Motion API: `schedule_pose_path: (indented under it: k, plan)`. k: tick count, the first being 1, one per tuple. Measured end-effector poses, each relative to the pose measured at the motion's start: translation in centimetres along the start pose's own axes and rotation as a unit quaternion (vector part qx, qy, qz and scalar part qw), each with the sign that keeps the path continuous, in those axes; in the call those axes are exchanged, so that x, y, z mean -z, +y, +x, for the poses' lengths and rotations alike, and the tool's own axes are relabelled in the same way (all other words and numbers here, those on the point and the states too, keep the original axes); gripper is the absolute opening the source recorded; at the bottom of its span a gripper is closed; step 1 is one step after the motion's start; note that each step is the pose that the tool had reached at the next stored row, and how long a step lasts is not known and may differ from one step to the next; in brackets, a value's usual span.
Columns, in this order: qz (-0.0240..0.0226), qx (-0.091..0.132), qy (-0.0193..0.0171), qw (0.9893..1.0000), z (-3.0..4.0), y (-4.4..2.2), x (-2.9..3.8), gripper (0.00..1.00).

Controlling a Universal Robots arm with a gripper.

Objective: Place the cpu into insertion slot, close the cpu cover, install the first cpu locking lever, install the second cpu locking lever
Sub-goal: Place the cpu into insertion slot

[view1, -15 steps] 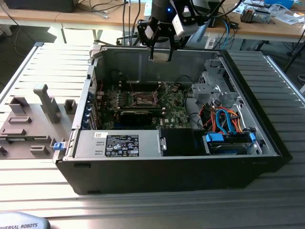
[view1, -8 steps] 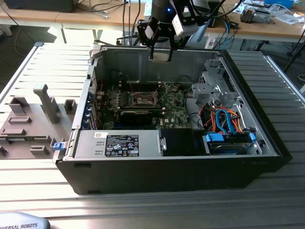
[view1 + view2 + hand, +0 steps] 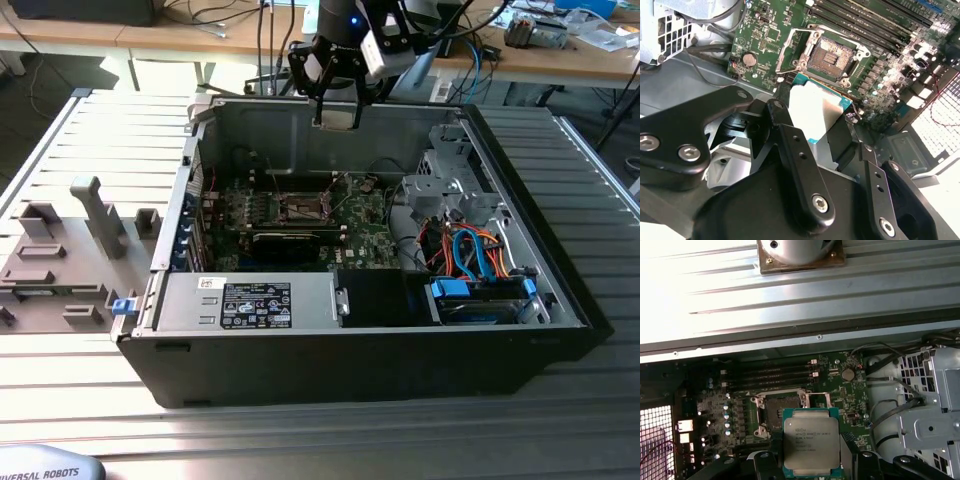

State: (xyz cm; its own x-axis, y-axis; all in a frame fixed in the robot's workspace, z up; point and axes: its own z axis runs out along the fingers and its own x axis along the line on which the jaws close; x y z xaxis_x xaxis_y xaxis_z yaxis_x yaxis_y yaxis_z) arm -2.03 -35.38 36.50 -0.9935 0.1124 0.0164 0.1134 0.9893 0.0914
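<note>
My gripper (image 3: 337, 112) hangs above the back wall of the open computer case (image 3: 560, 290), shut on the cpu (image 3: 337, 118). Both wrist views show the cpu (image 3: 810, 445) (image 3: 817, 112) as a flat silver-grey square clamped between the black fingers (image 3: 790, 145). The insertion slot (image 3: 300, 207) lies bare on the green motherboard below, its dark contact field exposed (image 3: 832, 59) (image 3: 777, 407). Thin silver metal framing (image 3: 790, 47) edges the slot; I cannot tell whether the cpu cover is up or down. The cpu is well above the slot and touches nothing else.
A black card (image 3: 290, 240) lies just in front of the slot. A grey drive cage (image 3: 450, 175) and orange and blue cables (image 3: 480, 255) fill the exterior view's right side of the case. Grey fixtures (image 3: 60, 260) stand outside the case on the exterior view's left.
</note>
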Motion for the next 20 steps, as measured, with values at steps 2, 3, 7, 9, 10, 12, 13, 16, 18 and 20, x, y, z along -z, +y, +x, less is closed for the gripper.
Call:
schedule_pose_path:
  k: [2,3,7,9,10,12,13,16,18,20]
  plan:
    - [0.0,-0.001,-0.0001,1.0,0.0,0.0,-0.01,0.54]
    - [0.0,-0.001,-0.0001,1.0,0.0,0.0,-0.01,0.54]
    - [0.0,-0.003,-0.0003,1.0,0.0,0.0,-0.01,0.54]
    - [0.0,-0.005,-0.0004,1.0,0.0,0.0,-0.02,0.54]
    - [0.0,-0.007,-0.0006,1.0,0.0,0.0,-0.02,0.54]
    - [-0.0001,-0.009,-0.0009,1.0,0.0,0.0,-0.02,0.54]
    - [-0.0001,-0.01,-0.0009,0.9999,0.0,0.0,-0.03,0.54]
    - [-0.0002,-0.014,-0.0013,0.9999,0.0,0.0,-0.03,0.54]
    - [-0.0002,-0.016,-0.0015,0.9999,0.0,0.0,-0.03,0.54]
    - [-0.0003,-0.019,-0.0017,0.9998,0.0,0.0,-0.03,0.54]
